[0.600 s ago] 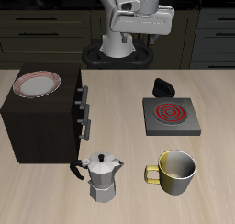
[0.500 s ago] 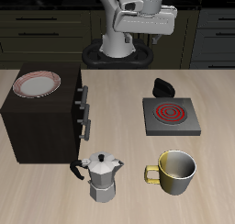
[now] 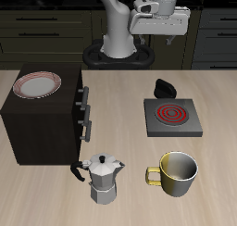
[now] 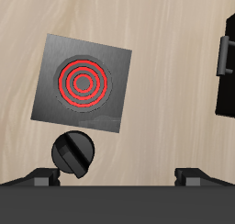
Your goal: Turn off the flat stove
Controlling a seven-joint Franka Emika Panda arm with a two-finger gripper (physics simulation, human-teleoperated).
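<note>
The flat stove (image 3: 171,118) is seen right of centre on the bench (image 3: 46,197), coil red, with bare bench around it and its knob (image 4: 75,154) at its far edge. The gripper (image 3: 161,35) hangs high above; its jaws are spread wide, holding nothing.

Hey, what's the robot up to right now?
Hand high above the table, empty. Stove coil red, knob untouched. Nothing in the way.

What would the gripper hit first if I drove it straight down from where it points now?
Probably bare table just behind the flat stove, near its black knob. The gripper sits high above; depth is unclear.
</note>
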